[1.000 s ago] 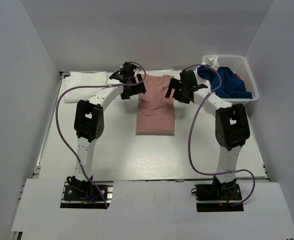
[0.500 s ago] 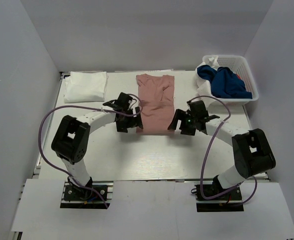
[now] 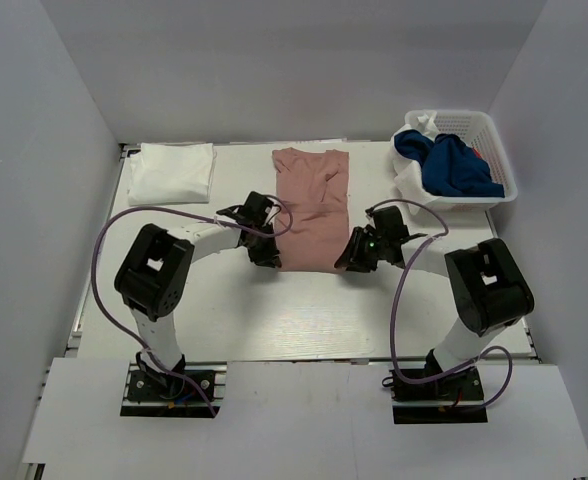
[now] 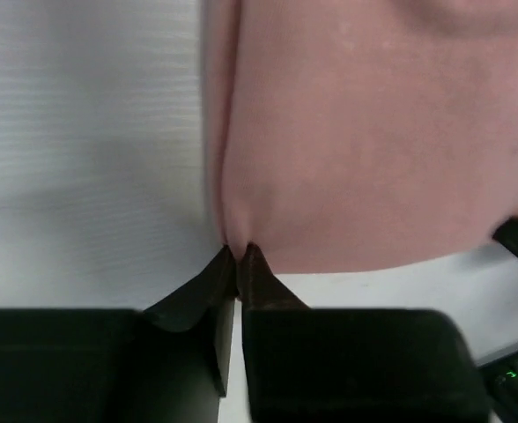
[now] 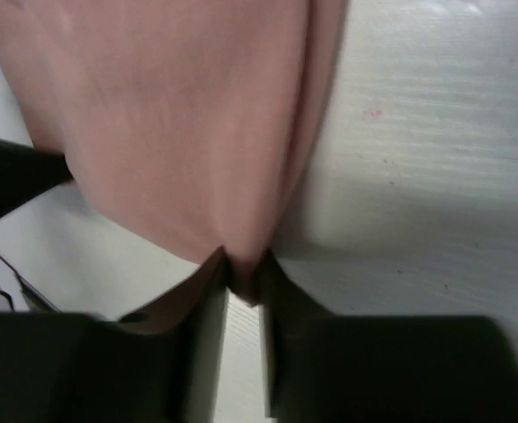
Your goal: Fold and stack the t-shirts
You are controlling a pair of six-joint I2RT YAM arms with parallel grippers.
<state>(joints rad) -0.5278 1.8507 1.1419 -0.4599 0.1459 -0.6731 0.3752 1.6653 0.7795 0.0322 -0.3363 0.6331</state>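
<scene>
A dusty pink t-shirt (image 3: 311, 205) lies folded into a long strip at the table's middle. My left gripper (image 3: 272, 262) is shut on its near left corner, the cloth (image 4: 356, 141) pinched between the fingertips (image 4: 252, 257). My right gripper (image 3: 346, 264) is shut on the near right corner, where the pink cloth (image 5: 188, 123) bunches between the fingers (image 5: 272, 269). A folded white t-shirt (image 3: 172, 172) rests at the far left. A navy blue t-shirt (image 3: 454, 165) is heaped in the basket.
The white mesh basket (image 3: 496, 140) stands at the far right corner, with some white cloth (image 3: 421, 124) at its back rim. Grey walls close in the table on three sides. Purple cables loop from both arms.
Both arms drew back from the shirt's far end to its near edge, then both grippers went from open to shut on the near corners.
</scene>
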